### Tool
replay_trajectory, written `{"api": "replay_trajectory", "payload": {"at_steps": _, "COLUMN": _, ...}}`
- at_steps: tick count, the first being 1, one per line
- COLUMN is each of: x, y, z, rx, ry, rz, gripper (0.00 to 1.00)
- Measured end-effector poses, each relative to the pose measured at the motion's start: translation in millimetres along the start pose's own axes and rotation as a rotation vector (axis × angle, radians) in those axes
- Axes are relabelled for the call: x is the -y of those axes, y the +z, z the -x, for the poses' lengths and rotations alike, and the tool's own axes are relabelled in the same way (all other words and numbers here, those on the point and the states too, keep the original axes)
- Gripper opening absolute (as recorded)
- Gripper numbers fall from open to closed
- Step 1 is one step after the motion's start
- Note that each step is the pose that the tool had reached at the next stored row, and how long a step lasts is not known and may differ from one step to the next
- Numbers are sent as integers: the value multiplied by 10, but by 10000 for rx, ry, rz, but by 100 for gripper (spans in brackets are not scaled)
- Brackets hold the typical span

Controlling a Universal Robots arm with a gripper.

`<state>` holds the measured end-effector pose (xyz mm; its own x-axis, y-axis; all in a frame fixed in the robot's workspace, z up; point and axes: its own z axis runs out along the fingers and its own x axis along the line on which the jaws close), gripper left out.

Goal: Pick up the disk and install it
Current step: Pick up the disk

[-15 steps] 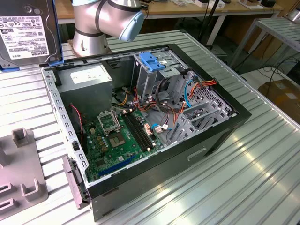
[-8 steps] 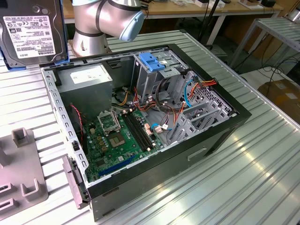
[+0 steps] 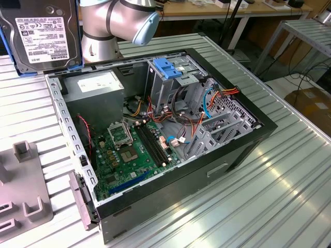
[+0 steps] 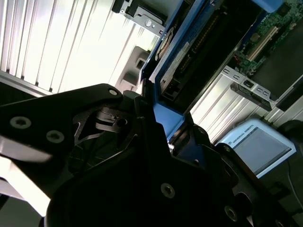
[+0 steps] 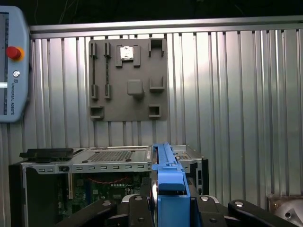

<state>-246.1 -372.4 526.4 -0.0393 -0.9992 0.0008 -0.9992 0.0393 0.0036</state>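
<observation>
The disk (image 3: 44,36), silver-grey with a white label and a blue carrier rail, hangs in the air at the exterior view's upper left, above the table beside the open computer case (image 3: 170,134). In the first wrist view its blue rail (image 5: 168,175) stands edge-on between the black fingers (image 5: 142,205) of my gripper (image 5: 171,201), which is shut on the disk. From the second wrist view, the disk (image 4: 187,61) extends away from the gripper (image 4: 177,137). The metal drive cage with its blue latch (image 3: 166,67) sits at the back of the case.
The case lies on its side on a ribbed metal table (image 3: 289,170), motherboard and cables exposed. A grey fixture plate (image 3: 20,181) (image 5: 128,78) lies on the exterior view's left. A teach pendant (image 5: 12,61) rests nearby. The robot arm (image 3: 111,26) rises behind the case.
</observation>
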Motion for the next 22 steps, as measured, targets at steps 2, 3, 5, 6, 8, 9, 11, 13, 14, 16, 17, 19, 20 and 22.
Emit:
{"api": "replay_trajectory", "payload": {"at_steps": 2, "x": 52, "y": 1, "z": 2, "rx": 1, "ry": 0, "rz": -1, "gripper": 37}}
{"api": "replay_trajectory", "payload": {"at_steps": 3, "x": 73, "y": 2, "z": 3, "rx": 0, "ry": -1, "rz": -1, "gripper": 37}}
{"api": "replay_trajectory", "payload": {"at_steps": 5, "x": 105, "y": 2, "z": 4, "rx": 0, "ry": 0, "rz": 0, "gripper": 37}}
{"api": "replay_trajectory", "payload": {"at_steps": 6, "x": 118, "y": 2, "z": 5, "rx": 0, "ry": -1, "rz": 0, "gripper": 37}}
{"api": "replay_trajectory", "payload": {"at_steps": 8, "x": 150, "y": 3, "z": 6, "rx": 0, "ry": -1, "rz": 0, "gripper": 37}}
{"api": "replay_trajectory", "payload": {"at_steps": 9, "x": 164, "y": 3, "z": 6, "rx": 0, "ry": 0, "rz": -1, "gripper": 37}}
{"api": "replay_trajectory", "payload": {"at_steps": 11, "x": 193, "y": 4, "z": 7, "rx": 0, "ry": 0, "rz": -1, "gripper": 37}}
{"api": "replay_trajectory", "payload": {"at_steps": 13, "x": 224, "y": 4, "z": 9, "rx": 0, "ry": 0, "rz": 0, "gripper": 37}}
{"api": "replay_trajectory", "payload": {"at_steps": 14, "x": 260, "y": 4, "z": 10, "rx": 0, "ry": 0, "rz": 0, "gripper": 37}}
{"api": "replay_trajectory", "payload": {"at_steps": 16, "x": 293, "y": 4, "z": 11, "rx": 0, "ry": -1, "rz": 0, "gripper": 37}}
{"api": "replay_trajectory", "payload": {"at_steps": 17, "x": 315, "y": 5, "z": 12, "rx": 0, "ry": -1, "rz": 0, "gripper": 37}}
{"api": "replay_trajectory", "payload": {"at_steps": 19, "x": 359, "y": 5, "z": 14, "rx": 0, "ry": 0, "rz": 0, "gripper": 37}}
{"api": "replay_trajectory", "payload": {"at_steps": 20, "x": 374, "y": 6, "z": 15, "rx": 0, "ry": 0, "rz": -1, "gripper": 37}}
{"api": "replay_trajectory", "payload": {"at_steps": 22, "x": 408, "y": 6, "z": 16, "rx": 0, "ry": 0, "rz": 0, "gripper": 37}}
